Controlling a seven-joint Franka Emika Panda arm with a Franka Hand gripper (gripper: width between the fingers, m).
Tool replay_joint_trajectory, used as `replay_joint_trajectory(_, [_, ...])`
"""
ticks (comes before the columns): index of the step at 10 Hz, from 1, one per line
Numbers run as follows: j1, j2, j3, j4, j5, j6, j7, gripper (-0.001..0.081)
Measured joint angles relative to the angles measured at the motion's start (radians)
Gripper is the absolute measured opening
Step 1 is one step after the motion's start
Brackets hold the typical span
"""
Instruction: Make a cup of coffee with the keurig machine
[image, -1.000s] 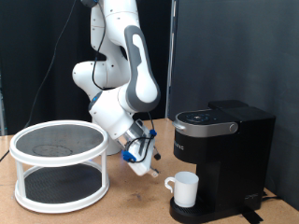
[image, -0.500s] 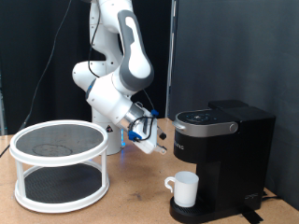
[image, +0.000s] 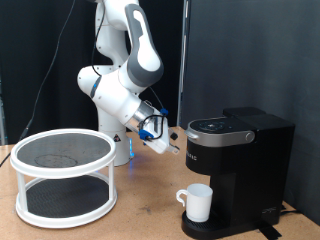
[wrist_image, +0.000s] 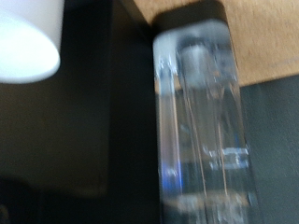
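In the exterior view the black keurig machine (image: 245, 165) stands on the table at the right, its lid down. The white cup (image: 197, 202) sits on its drip base under the spout. My gripper (image: 173, 150) hangs in the air just left of the machine's top panel, tilted towards it and not touching it. No object shows between the fingers. The blurred wrist view shows the cup (wrist_image: 26, 42) at one corner, the keurig machine's dark body (wrist_image: 103, 140) and a glossy, reflective upright part (wrist_image: 201, 131) beside it. No fingertips show in that view.
A white two-tier round rack (image: 65, 175) with mesh shelves stands at the exterior view's left on the wooden table (image: 145, 215). The arm's base rises behind it. A black curtain closes the back, and a cable lies by the machine's right foot.
The gripper has risen from low near the table and swung towards the exterior view's right, up to the level of the keurig machine's top. Cup and machine have not moved.
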Motion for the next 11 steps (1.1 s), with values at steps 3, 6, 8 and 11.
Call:
replay_joint_trajectory(3, [-0.001,-0.11,-0.034,-0.004,-0.045,-0.131,0.041,0.0734])
replay_joint_trajectory(6, [-0.001,-0.22,-0.056,0.0,-0.045,-0.183,0.081,0.0734])
replay_joint_trajectory(8, [-0.002,-0.29,-0.069,0.004,-0.046,-0.205,0.142,0.0734])
replay_joint_trajectory(11, [-0.005,-0.356,-0.085,0.002,-0.07,-0.236,0.219,0.0734])
